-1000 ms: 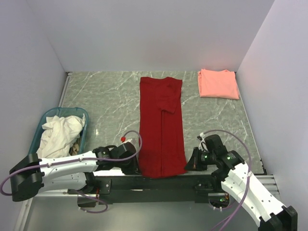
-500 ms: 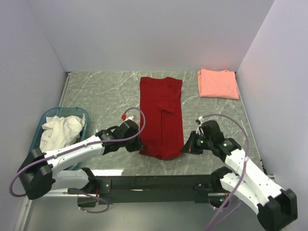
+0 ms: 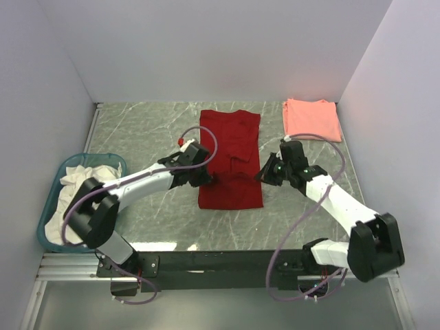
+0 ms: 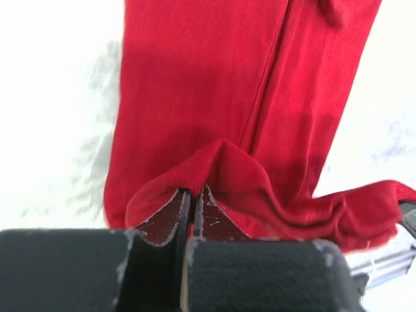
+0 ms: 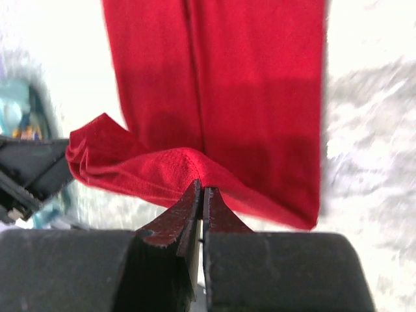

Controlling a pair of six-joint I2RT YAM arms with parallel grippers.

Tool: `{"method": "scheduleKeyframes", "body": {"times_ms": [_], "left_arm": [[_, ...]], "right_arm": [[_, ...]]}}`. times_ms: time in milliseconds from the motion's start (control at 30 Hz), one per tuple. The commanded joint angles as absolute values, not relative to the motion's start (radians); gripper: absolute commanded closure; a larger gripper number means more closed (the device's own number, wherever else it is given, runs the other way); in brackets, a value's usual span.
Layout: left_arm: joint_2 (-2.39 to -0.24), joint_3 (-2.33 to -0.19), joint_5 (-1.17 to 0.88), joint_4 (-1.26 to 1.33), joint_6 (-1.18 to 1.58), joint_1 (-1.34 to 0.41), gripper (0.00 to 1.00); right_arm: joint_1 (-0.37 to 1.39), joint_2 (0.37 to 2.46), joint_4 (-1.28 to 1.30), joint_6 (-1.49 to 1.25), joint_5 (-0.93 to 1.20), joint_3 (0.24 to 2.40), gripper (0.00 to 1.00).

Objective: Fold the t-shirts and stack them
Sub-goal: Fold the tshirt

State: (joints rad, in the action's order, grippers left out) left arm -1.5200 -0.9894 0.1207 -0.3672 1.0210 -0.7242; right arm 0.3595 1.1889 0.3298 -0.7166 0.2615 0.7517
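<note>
Both hands clamped on the deep red t-shirt (image 3: pixel 230 134). The left hand (image 4: pixel 193 192) pinches the left corner of the hem, the right hand (image 5: pixel 200 189) the right corner. The jaws are shut to a sliver with cloth between them.

The shirt lies mid-table as a long narrow strip, collar at the far end. Its near end is doubled over and held above the middle of the strip. The salmon-pink t-shirt (image 3: pixel 313 119) sits folded in the far right corner of the table (image 3: pixel 137 137), well apart.

Risks, as I read them:
- Both pinches are thin and right at the hem edge. Any tension between the hands could pull a corner out, and that side would drop.
- The hem sags between the hands in both wrist views. Set down like that, it bunches into a crease instead of a flat edge.
- If one hand runs ahead toward the far end, the fold line skews.
- If the lifted layer drags on the one below, the side folds can slide open.
- A release short of or past the collar gives uneven halves and a poor base for stacking.
- The left arm's cable loops close over the cloth, so a snag is possible.
</note>
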Motion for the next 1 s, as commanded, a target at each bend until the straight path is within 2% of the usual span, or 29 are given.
{"method": "scheduleKeyframes", "body": {"times_ms": [0, 400, 967], "left_arm": [[-1.612, -1.084, 0.153, -0.327, 0.988, -0.707, 0.99], [-1.795, -1.275, 0.160, -0.361, 0.945, -0.646, 0.99], [-1.874, -1.371, 0.135, -0.393, 0.913, -0.569, 0.99]], "right_arm": [[0.318, 1.285, 0.235, -0.719, 0.239, 0.831, 1.00], [0.247, 1.558, 0.190, -0.687, 0.281, 0.989, 1.00], [0.169, 1.647, 0.132, -0.709, 0.350, 1.048, 1.00]]}}
